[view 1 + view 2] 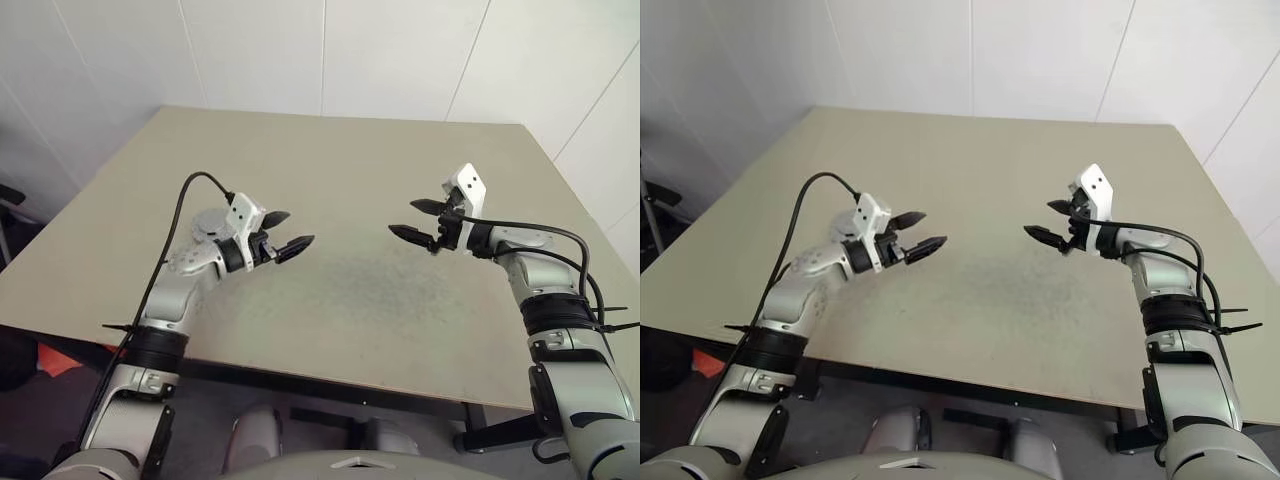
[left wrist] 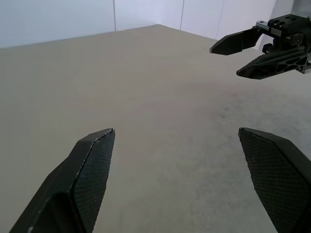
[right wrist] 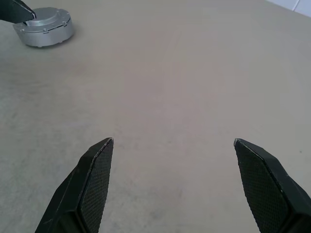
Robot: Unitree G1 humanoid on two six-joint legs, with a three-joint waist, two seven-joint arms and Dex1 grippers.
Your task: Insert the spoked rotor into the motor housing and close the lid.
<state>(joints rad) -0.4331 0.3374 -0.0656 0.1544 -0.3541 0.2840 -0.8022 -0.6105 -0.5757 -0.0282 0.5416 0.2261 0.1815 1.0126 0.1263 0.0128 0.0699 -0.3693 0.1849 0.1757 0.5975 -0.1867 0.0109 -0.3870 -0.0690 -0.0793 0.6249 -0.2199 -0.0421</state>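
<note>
Left gripper (image 1: pixel 285 232): it hangs above the table, with its two black fingers spread wide and nothing between them.
Right gripper (image 1: pixel 418 220): it hangs above the table too, fingers spread wide, holding nothing. It points toward the left gripper, with a big gap of bare table between the two.
Motor housing (image 3: pixel 44 27): a squat round silver thing that sits flat on the table. In the left eye view it peeks out just behind the left gripper's wrist (image 1: pixel 208 224), so the arm covers most of it. It is near the left gripper and well apart from the right one.
Top of the housing: in the right wrist view it looks shut, with a raised round top and small dots around the rim. I cannot see inside it.
Table (image 1: pixel 340 170): a flat tan top with a darker smudged patch between the two grippers.
Writing: I cannot see any words or labels on the silver thing or the grippers.
</note>
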